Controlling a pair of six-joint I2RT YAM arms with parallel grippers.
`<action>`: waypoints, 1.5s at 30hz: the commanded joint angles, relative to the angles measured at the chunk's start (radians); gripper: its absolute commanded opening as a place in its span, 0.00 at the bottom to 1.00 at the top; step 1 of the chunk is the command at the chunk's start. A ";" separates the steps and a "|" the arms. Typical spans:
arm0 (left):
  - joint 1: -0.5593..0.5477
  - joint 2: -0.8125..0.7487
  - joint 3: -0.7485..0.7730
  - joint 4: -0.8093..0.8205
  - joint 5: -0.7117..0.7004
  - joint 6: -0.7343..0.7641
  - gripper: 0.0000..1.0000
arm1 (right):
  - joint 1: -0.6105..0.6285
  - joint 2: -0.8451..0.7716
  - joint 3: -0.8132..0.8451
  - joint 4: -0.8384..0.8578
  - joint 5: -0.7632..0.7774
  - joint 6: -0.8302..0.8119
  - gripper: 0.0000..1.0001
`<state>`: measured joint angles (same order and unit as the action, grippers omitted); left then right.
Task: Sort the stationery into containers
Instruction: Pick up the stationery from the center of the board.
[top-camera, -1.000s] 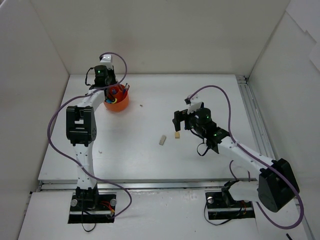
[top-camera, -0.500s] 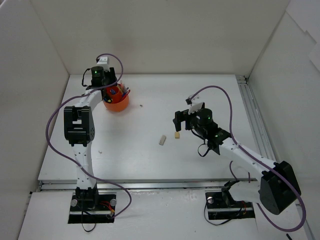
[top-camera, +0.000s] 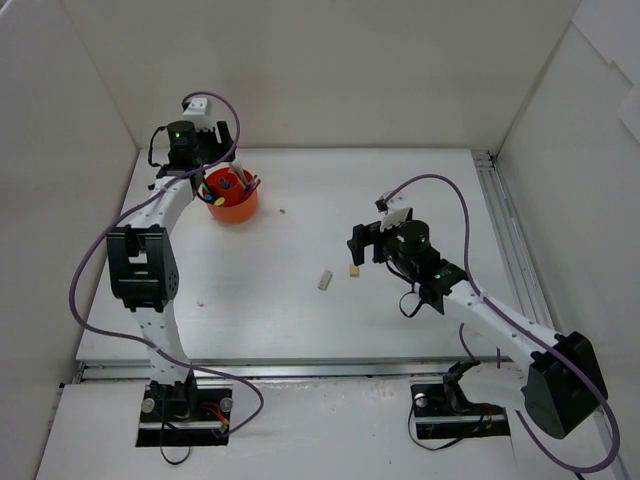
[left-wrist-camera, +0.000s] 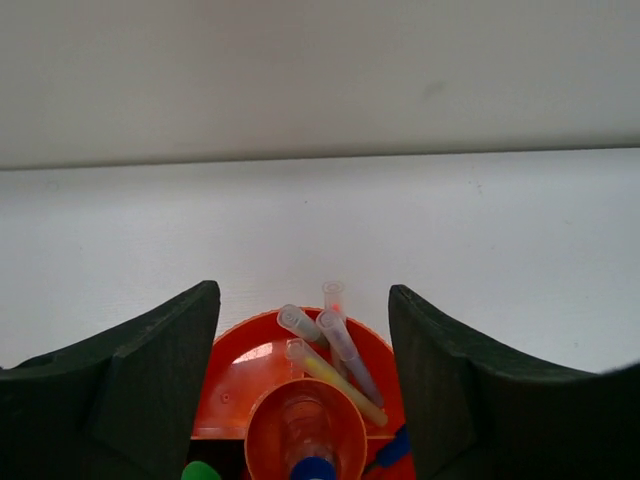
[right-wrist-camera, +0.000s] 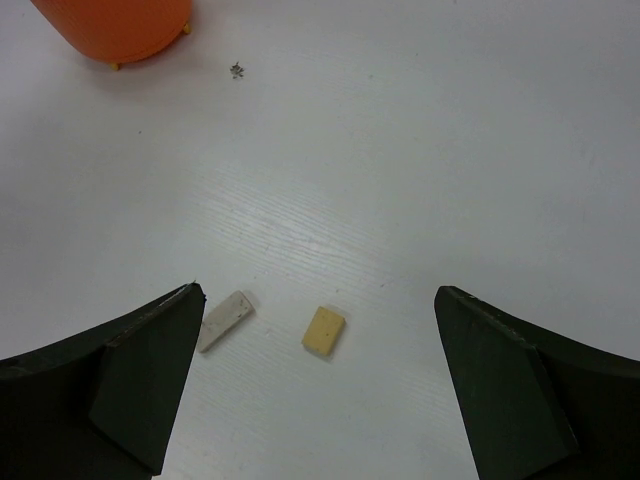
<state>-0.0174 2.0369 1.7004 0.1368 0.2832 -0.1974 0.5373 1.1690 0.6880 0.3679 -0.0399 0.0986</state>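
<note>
A: Why does the left pincer (left-wrist-camera: 303, 345) hang where it does?

B: It hovers over the orange organizer (left-wrist-camera: 232, 345) with its jaws spread and nothing between them. The organizer sits directly beneath, framed by the two fingers. I'd judge that's a spot for dropping things in, and its hold is empty. A few pens (left-wrist-camera: 340, 345) lean in a ring compartment just ahead of the fingertips. The centre well (left-wrist-camera: 258, 425), nearer the wrist, holds a clear tube (left-wrist-camera: 305, 430) with a blue cap.

A: And the right pincer (right-wrist-camera: 318, 295)?

B: It is also spread wide and grips nothing, and it points down at the white table (right-wrist-camera: 420, 150). The tan eraser (right-wrist-camera: 324, 331) lies flat almost midway between its fingers. The pale eraser (right-wrist-camera: 226, 320) lies close to the finger on the view's left. That stance reads as lining up on the tan one. The organizer is well ahead of this pincer, off to that same side.

A: Any brand, label or writing?

B: None I can read. The caps and barrels are too small and blurred.
</note>
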 joint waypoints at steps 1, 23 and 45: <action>0.004 -0.141 -0.021 0.046 0.034 -0.008 0.66 | 0.007 -0.039 0.013 0.020 -0.008 0.010 0.98; -0.297 -0.943 -0.689 -0.292 -0.196 -0.189 1.00 | 0.101 0.406 0.188 -0.245 0.293 0.351 0.98; -0.331 -1.146 -0.708 -0.474 -0.264 -0.204 1.00 | 0.099 0.503 0.242 -0.190 0.253 0.267 0.16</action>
<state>-0.3431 0.9012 0.9455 -0.3328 -0.0044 -0.3855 0.6312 1.7222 0.8818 0.1677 0.1799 0.4183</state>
